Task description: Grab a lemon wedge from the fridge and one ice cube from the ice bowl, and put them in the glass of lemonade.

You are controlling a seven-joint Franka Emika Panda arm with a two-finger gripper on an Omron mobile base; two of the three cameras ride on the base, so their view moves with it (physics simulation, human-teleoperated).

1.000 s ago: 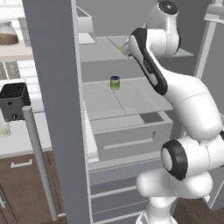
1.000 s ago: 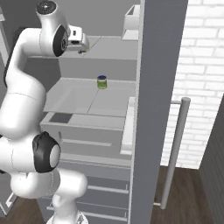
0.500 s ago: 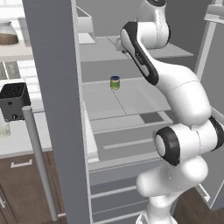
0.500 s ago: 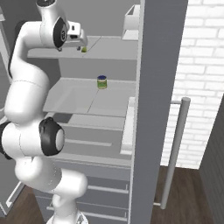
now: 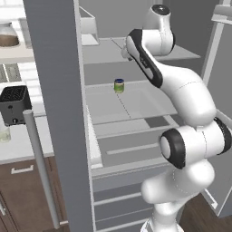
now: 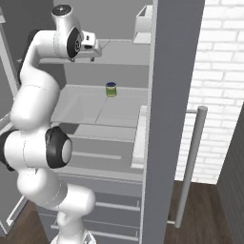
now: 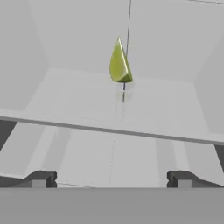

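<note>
The lemon wedge (image 7: 119, 63) stands point-up on the upper shelf (image 7: 78, 94) of the fridge (image 5: 54, 90), toward the front and near the middle of the shelf, straight ahead of the gripper (image 7: 111, 178) in the hand view. The two dark fingertips (image 7: 40, 178) sit wide apart at the bottom of that view with nothing between them, so the jaws are open; the wedge is well beyond them, untouched. From the base views, the gripper (image 6: 94, 51) is tilted, its fingers pointing down toward that upper shelf. One shelf lower, a small green jar with a blue lid (image 5: 118, 85) stands upright near the back. The fridge door (image 6: 164, 109) hangs open with its long silver handle (image 6: 189, 164) facing out. To the left on the counter (image 5: 18, 140) sits a black toaster (image 5: 14, 104).
</note>
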